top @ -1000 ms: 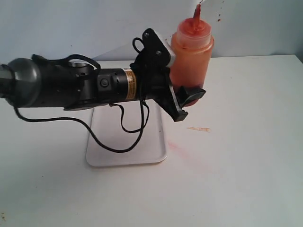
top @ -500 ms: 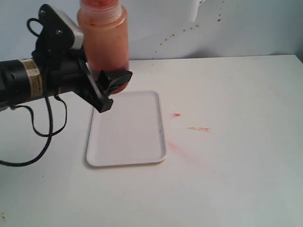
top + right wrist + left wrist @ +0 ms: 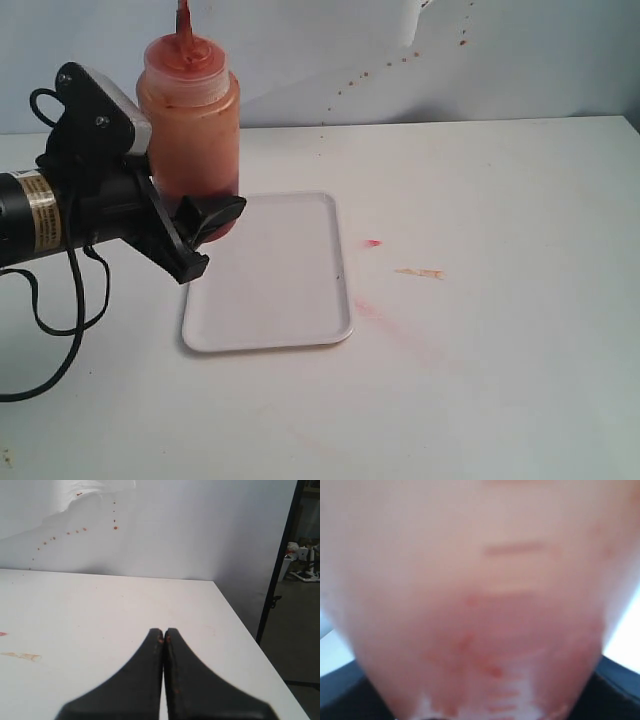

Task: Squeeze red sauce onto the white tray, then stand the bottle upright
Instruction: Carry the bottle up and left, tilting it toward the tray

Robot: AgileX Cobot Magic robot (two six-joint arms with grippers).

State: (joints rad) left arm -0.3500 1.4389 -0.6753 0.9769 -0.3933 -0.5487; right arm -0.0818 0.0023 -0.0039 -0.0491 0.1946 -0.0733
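The orange-red stained bottle (image 3: pixel 190 130) stands upright with its red nozzle (image 3: pixel 184 22) pointing up, held low on its body by my left gripper (image 3: pixel 205 225), which is shut on it. It hangs at the far left corner of the white tray (image 3: pixel 270 280); its base is clear of the tray. In the left wrist view the bottle's blurred pink wall (image 3: pixel 480 605) fills the picture. A small blob of red sauce (image 3: pixel 373 243) lies on the table right of the tray; none shows on the tray. My right gripper (image 3: pixel 164 632) is shut and empty, out of the exterior view.
A faint pink smear (image 3: pixel 365 309) and an orange streak (image 3: pixel 420 272) mark the table right of the tray. Red specks dot the back wall (image 3: pixel 380 70). The table's right edge (image 3: pixel 240 625) runs close beside my right gripper. A black cable (image 3: pixel 50 330) trails from the left arm.
My left gripper carried the upright bottle leftwards from the right of the tray to its far left corner, then lowered it. A red blob now shows on the table.
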